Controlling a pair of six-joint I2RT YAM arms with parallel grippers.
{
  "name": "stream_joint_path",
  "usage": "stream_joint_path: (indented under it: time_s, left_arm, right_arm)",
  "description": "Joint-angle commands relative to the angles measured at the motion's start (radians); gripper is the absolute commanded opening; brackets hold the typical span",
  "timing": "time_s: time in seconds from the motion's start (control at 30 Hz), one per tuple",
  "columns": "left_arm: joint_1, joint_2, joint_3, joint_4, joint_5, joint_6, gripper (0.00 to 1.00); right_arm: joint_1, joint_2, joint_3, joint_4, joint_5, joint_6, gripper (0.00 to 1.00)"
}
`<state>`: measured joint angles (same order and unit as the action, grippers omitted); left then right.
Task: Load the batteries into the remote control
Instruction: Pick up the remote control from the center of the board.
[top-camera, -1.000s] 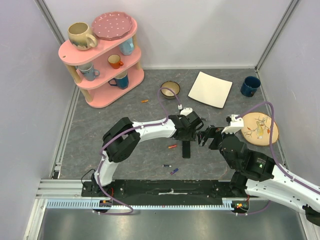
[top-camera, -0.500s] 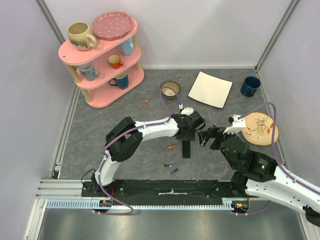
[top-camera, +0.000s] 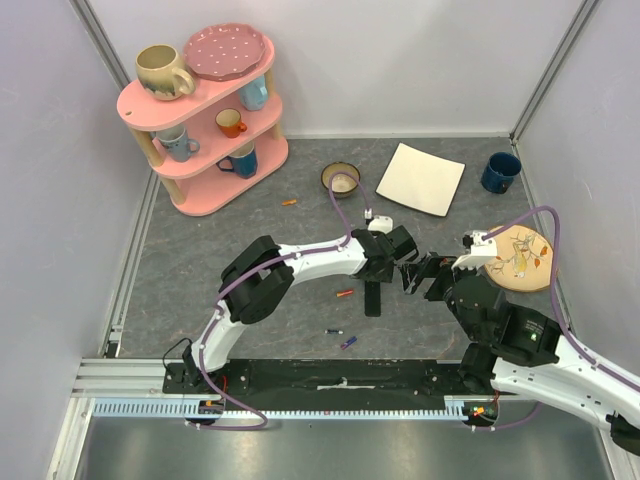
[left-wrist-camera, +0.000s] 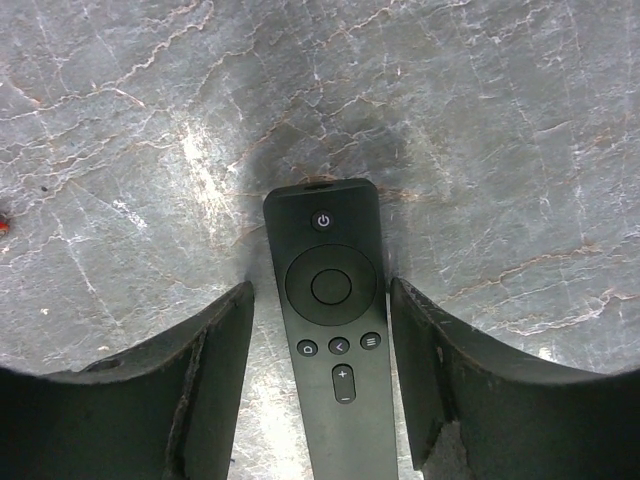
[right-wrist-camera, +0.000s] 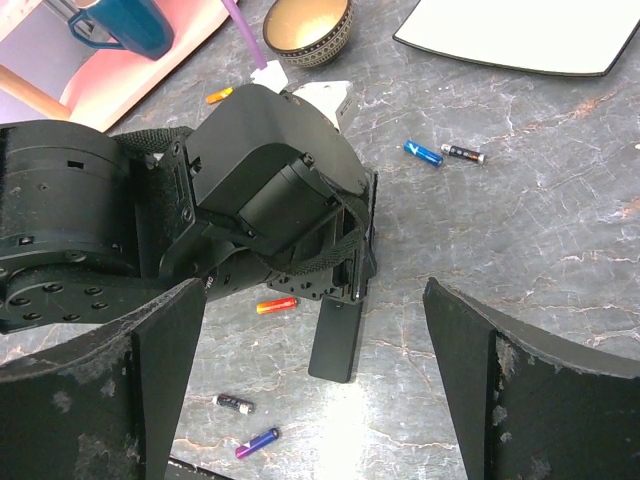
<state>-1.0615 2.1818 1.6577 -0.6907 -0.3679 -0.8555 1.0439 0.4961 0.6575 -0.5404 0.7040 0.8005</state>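
The remote control (top-camera: 373, 298) lies flat on the grey table with its buttons up (left-wrist-camera: 330, 330). My left gripper (top-camera: 384, 268) points down over its top end, one finger on each side (left-wrist-camera: 320, 290). It is open, and a thin strip of table shows on either side of the remote. My right gripper (top-camera: 414, 274) hovers just to the right, wide open and holding nothing (right-wrist-camera: 313, 295). Batteries lie loose: an orange-red one (right-wrist-camera: 276, 305), a black one (right-wrist-camera: 232, 403), a purple one (right-wrist-camera: 257, 442), a blue one (right-wrist-camera: 422, 152) and an orange one (top-camera: 289, 202).
A pink shelf (top-camera: 205, 185) with mugs stands at the back left. A small bowl (top-camera: 341, 179), a white square plate (top-camera: 421, 178) and a blue mug (top-camera: 500, 172) sit along the back. A round patterned plate (top-camera: 520, 258) lies beside the right arm.
The left jaws have narrowed around the remote, and the left wrist has shifted slightly to the right. The remote has not moved. The right gripper stays wide open.
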Motion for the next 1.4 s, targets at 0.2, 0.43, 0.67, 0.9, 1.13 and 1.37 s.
stream_joint_path:
  time_s: [0.2,0.43,0.67,0.9,1.13,1.37]
  left_arm:
    - [-0.012,0.088,-0.045,-0.049,0.001,-0.019,0.5]
    - [-0.009,0.04,-0.062,-0.014,0.003,-0.016,0.34]
    - [0.052,-0.179,-0.18,0.167,0.052,0.019,0.02]
    - [0.262,-0.601,-0.524,0.537,0.326,0.062,0.02]
    - [0.36,-0.971,-0.777,0.859,0.552,0.134,0.02]
    - [0.443,-1.215,-1.119,1.358,0.722,0.058,0.02]
  right_arm:
    - [0.004,-0.013,0.047,-0.015,0.017,-0.001,0.98]
    - [0.002,-0.01,0.073,-0.021,0.022,-0.01,0.98]
    - [0.002,0.022,0.212,-0.052,0.115,-0.11,0.98]
    - [0.002,0.157,0.364,-0.078,0.19,-0.182,0.98]
    - [0.002,0.265,0.341,-0.004,0.125,-0.181,0.98]
    - [0.001,0.325,0.315,0.118,-0.094,-0.218,0.98]
